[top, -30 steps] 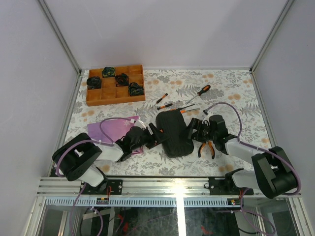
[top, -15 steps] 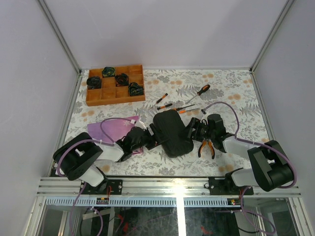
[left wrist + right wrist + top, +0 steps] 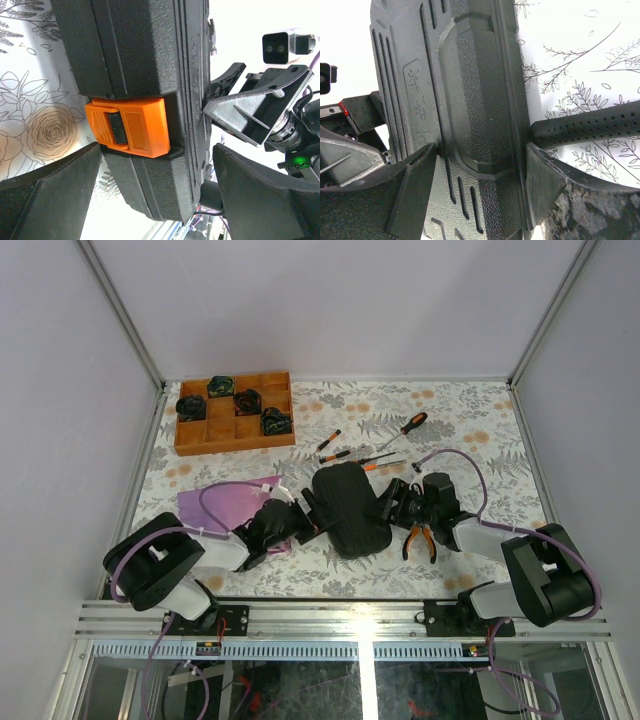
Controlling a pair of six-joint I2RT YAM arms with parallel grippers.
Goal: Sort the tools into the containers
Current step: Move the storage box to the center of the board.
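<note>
From above, the case [image 3: 345, 508] is lying near the front edge of the table [image 3: 470, 410]. It is swung slightly left since a second ago, with the left claw [image 3: 312, 510] open around one side and the right claw [image 3: 392, 503] pinching the opposite side. Left wrist: fingers [image 3: 55, 192] are open around the case beside the orange latch [image 3: 127, 125]. Right wrist: fingers [image 3: 415, 192] are gripping the opposite edge (lid apparently unopened, screwdrivers [image 3: 412, 424] waiting).

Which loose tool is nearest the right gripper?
The orange-handled pliers, lying just beside the right gripper, which clamps the black case; the screwdrivers all lie farther back, beyond the case.
</note>
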